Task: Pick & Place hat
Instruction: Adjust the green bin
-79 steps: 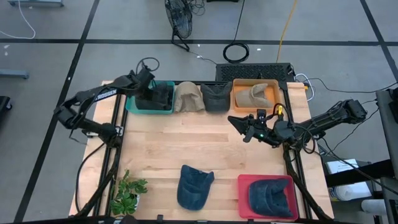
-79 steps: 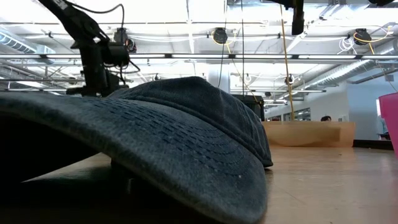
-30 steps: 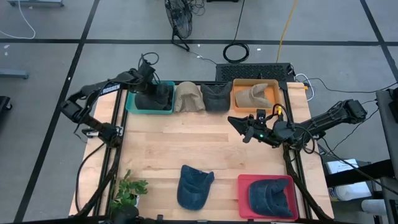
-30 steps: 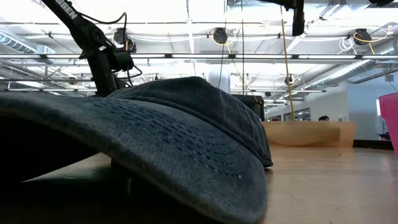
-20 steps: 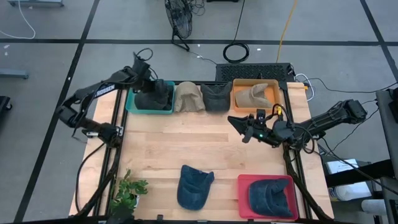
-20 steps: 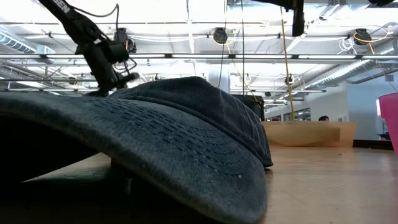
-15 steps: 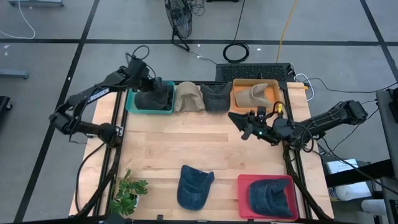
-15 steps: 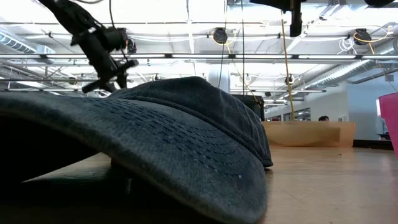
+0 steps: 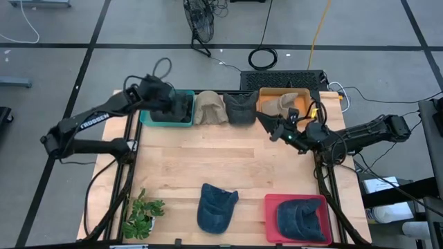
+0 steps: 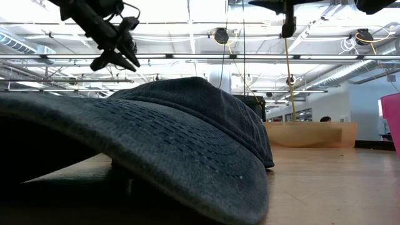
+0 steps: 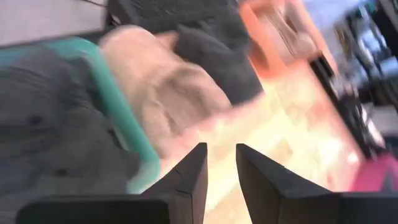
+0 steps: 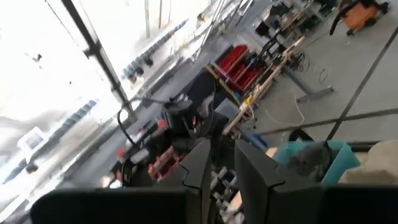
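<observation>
A blue denim cap [image 9: 216,206] lies on the wooden table near its front edge; in the low view the cap [image 10: 187,125] fills the foreground, brim toward the camera. My left gripper [image 9: 178,104] hangs open over the teal bin [image 9: 145,119], above the dark grey hat [image 9: 181,111] inside it, and holds nothing [image 11: 221,149]. My right gripper [image 9: 264,121] floats beside the orange bin [image 9: 263,97], a narrow gap between its fingers [image 12: 222,146], nothing in it.
A tan hat [image 9: 210,108] and a dark hat [image 9: 240,108] lie between the two far bins. The orange bin holds a tan hat [image 9: 282,105]. A red bin [image 9: 270,207] at the near right holds a blue cap [image 9: 301,218]. A plant [image 9: 142,214] stands near left.
My left gripper has risen out of the teal bin and tipped from pointing down toward level; the dark grey hat stays in the bin. My right gripper has drifted toward the table's far edge, closer to the orange bin.
</observation>
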Robot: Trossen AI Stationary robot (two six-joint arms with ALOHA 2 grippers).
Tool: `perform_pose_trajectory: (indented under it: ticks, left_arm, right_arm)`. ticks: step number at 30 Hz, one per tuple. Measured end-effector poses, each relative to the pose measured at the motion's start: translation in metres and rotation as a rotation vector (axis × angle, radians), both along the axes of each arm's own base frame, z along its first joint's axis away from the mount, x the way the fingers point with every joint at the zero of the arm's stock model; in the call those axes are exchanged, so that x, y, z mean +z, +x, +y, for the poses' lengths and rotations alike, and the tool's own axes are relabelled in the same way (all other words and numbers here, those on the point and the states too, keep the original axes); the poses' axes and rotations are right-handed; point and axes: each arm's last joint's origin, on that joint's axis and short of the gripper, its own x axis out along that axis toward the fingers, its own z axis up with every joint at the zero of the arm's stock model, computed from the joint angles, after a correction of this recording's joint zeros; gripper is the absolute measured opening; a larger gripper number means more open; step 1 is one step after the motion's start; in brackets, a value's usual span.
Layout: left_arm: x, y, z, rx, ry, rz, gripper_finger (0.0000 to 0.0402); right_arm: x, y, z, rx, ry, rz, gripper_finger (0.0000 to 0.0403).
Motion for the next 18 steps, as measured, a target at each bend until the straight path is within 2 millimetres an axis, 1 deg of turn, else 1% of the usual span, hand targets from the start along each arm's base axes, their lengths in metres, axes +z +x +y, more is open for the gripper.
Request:
perform_pose_trajectory:
  ticks: [3, 7, 12, 18]
  left_arm:
    - [-0.003, 0.015, -0.012, -0.049, 0.053, 0.032, 0.0093]
    - [-0.012, 0.036, -0.023, -0.053, 0.124, 0.087, 0.0093]
    - [-0.039, 0.061, -0.030, -0.072, 0.116, 0.209, 0.0093]
    - [-0.072, 0.077, -0.023, -0.025, 0.056, 0.341, 0.0093]
  right_arm:
    - [0.000, 0.000, 0.001, 0.013, -0.004, 0.005, 0.0054]
    - [0.000, 0.000, 0.001, 0.013, -0.007, 0.006, 0.0054]
    - [-0.002, 0.001, 0.001, 0.000, -0.047, 0.042, 0.0054]
    - [-0.003, 0.001, 0.000, -0.009, -0.062, 0.065, 0.0054]
